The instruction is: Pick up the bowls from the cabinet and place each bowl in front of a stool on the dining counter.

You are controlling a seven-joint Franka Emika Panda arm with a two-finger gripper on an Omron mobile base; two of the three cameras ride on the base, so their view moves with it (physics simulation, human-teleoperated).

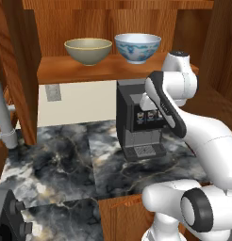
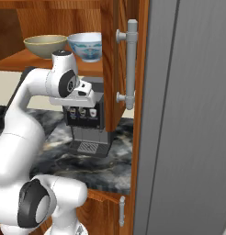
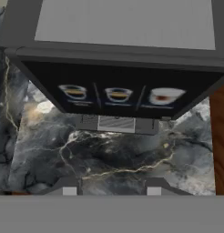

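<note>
Robot arm (image 1: pixel 193 132) fills the lower right of the left base view; behind it, the olive bowl (image 1: pixel 88 50) and patterned bowl (image 1: pixel 137 47) sit side by side on the cabinet shelf (image 1: pixel 66 68). Right base view: both bowls remain above the coffee machine (image 2: pixel 87 124). Hand view: gripper (image 3: pixel 112 187) spread, empty, over the worktop (image 3: pixel 109 159). Neither bowl delivered.

Left base cam sits behind the arm, looking forward and slightly down at the open cabinet shelf (image 1: pixel 70 70) across the frame's top, coffee machine (image 1: pixel 136 122) mid-frame. Right base cam shares both, shelf (image 2: pixel 23 62) upper left, machine (image 2: pixel 87 124) centre-left. Hand cam hangs close above the machine (image 3: pixel 118 54), facing down at the marbled worktop (image 3: pixel 114 159).
</note>
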